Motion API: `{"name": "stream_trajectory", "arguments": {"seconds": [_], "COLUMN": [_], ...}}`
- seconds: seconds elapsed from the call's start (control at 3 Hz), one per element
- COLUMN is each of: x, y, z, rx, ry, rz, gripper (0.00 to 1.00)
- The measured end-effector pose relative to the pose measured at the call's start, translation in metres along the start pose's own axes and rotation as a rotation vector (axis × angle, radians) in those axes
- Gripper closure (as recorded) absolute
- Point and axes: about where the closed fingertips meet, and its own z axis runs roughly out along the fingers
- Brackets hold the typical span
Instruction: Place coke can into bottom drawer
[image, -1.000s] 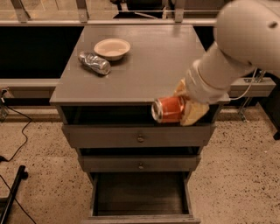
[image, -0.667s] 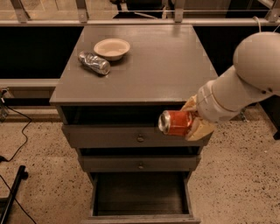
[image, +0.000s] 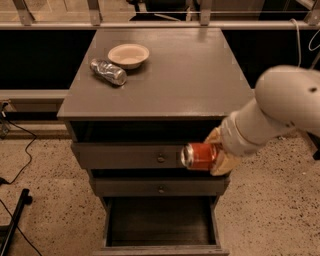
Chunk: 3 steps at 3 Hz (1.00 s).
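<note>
Keeps lowering coke can (image: 200, 156), clamped sideways in gripper (image: 212, 154); now down off cabinet top (image: 170, 75) edge, level with top drawer (image: 125, 156) front. Sits at 1 o'clock from open bottom drawer (image: 160, 222), not inside yet. Needs more descent toward 7 o'clock.

Claw (image: 214, 153) with coke can (image: 200, 156) lower, now before top drawer (image: 125, 156).

You've got the gripper (image: 216, 151) clamped round the coke can (image: 199, 156), held sideways in front of the top drawer (image: 125, 156), rt side. Bottom drawer (image: 160, 222) stands open below. Crushed silver can (image: 107, 71) & bowl (image: 129, 54) sit back-left on the cabinet top (image: 195, 75).
</note>
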Motion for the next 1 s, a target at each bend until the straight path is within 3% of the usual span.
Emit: {"name": "stream_trajectory", "arguments": {"seconds": [0.33, 0.67, 1.0], "x": [0.082, 0.118, 0.128], "y": [0.059, 0.082, 0.086], "z": [0.093, 0.137, 0.162], "rx": [0.022, 0.044, 0.049], "ry": [-0.051, -0.087, -0.132], "rz": [0.11, 0.17, 0.195], "gripper": [1.0, 1.0, 1.0]}}
